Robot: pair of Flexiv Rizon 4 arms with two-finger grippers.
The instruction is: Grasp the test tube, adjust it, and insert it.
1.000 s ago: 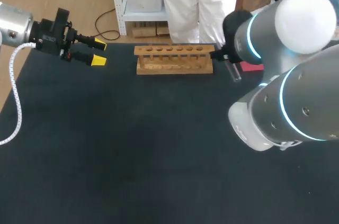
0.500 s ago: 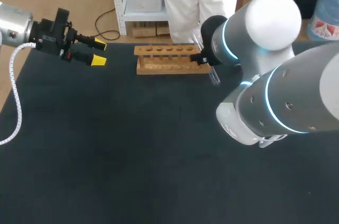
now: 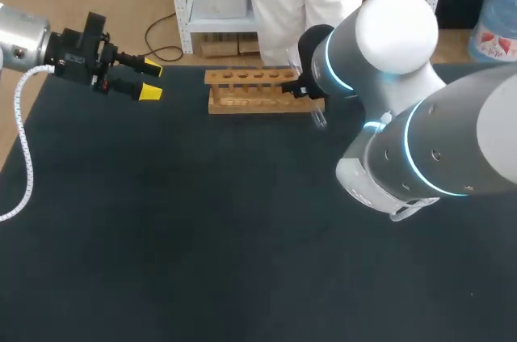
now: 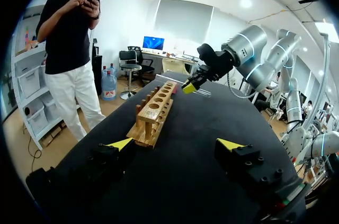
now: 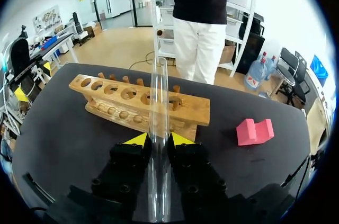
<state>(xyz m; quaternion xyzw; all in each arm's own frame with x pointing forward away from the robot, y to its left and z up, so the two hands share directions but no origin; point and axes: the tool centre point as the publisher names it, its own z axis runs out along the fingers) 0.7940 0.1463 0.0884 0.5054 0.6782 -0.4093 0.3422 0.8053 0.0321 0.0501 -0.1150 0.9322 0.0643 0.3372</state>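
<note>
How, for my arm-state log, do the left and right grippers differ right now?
The left gripper is open and empty; the right gripper is shut on the test tube. The left gripper hangs clear of one end of the wooden rack; the right gripper is close by its other end. Both have yellow tips.

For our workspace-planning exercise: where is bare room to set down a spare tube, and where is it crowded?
Free: the wide table stretch in front of the rack, and the gap between rack and left gripper. Crowded: the rack's right end, where the right gripper holds the test tube.
</note>
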